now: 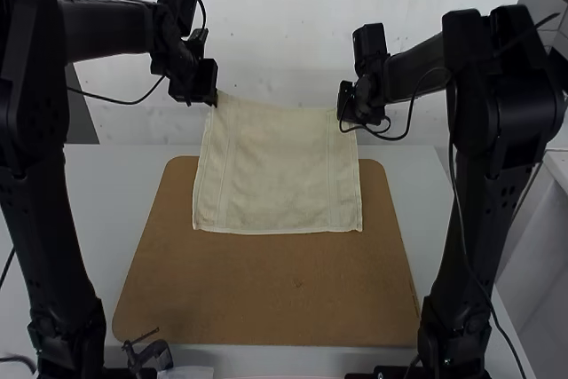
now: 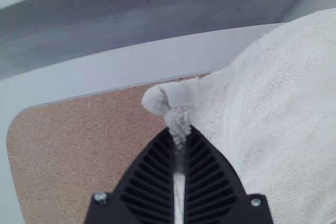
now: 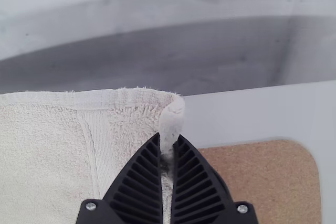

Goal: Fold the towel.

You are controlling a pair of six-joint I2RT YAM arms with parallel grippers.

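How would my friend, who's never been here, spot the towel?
Find the pale table, then the brown board on it. Over the board's far side hangs the towel, one corner in the left gripper, another in the right gripper. It's cream, fuzzy cloth; the board is plain brown.

brown board (image 1: 275, 295) | rounded corners | flat on pale table (image 1: 115, 193)

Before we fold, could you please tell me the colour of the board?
The board is brown, seen best in the high view.
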